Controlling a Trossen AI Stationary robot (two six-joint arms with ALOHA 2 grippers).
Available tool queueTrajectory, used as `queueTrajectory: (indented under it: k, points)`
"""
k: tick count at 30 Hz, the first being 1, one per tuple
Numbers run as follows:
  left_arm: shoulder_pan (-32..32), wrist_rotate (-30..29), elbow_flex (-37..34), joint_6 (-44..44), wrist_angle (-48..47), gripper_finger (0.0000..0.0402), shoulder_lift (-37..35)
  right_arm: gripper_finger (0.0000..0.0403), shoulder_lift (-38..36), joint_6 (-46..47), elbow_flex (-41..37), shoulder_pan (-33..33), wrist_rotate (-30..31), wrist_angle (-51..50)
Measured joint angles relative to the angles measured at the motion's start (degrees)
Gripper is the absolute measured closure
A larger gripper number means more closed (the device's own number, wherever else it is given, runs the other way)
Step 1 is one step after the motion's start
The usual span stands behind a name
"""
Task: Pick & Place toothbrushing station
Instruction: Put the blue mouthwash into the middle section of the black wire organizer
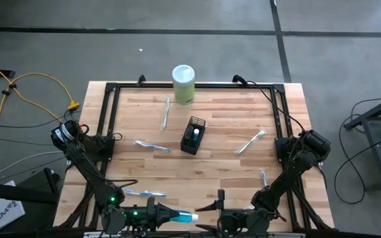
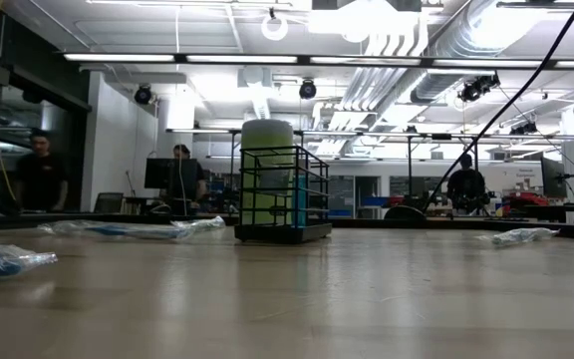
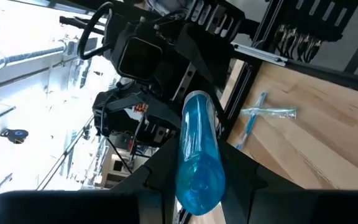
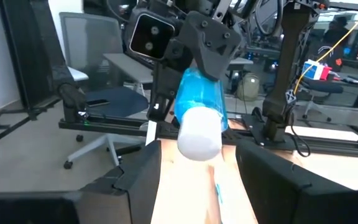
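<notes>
I see the black mesh holder [image 1: 193, 135] at centre frame on the table [image 1: 210, 168], one white-capped tube [image 1: 195, 131] standing inside. My left gripper [image 1: 156, 213], low at bottom centre, has its fingers closed on a teal tube [image 1: 177, 215], cap toward the right gripper [image 1: 211, 210], whose fingers stand open beside it.

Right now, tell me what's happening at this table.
The left pincer holds a teal white-capped tube at the table's near edge, cap pointing toward the right pincer, whose jaws stand open on either side of the cap without gripping it. It looks like a handover. The small black wire-mesh holder sits mid-table with another tube inside, near a pale green canister with a white lid. Wrapped white-and-blue toothbrushes lie scattered on the wooden table, not yet collected.
</notes>
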Motion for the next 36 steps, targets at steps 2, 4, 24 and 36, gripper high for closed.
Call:
queueTrajectory:
  k: [2, 4, 24, 36]
  points:
    - [0.2, 0.0, 0.0, -0.1, 0.0, 0.0319, 0.0, 0.0202, 0.0, -0.1, 0.0, 0.0, -0.7, 0.3]
    - [0.4, 0.0, 0.0, -0.1, 0.0, 0.0319, 0.0, 0.0202, 0.0, -0.6, 0.0, 0.0, -0.9, 1.0]
    - [0.7, 0.4, 0.0, 0.2, 0.3, 0.0319, 0.0, 0.022, -0.1, -2.7, 0.0, -2.2, -5.8, 2.5]
    - [0.7, 0.5, 0.0, 0.5, 0.4, 0.0319, 0.0, 0.0247, -0.1, -2.7, 0.0, -2.2, -5.7, 2.5]
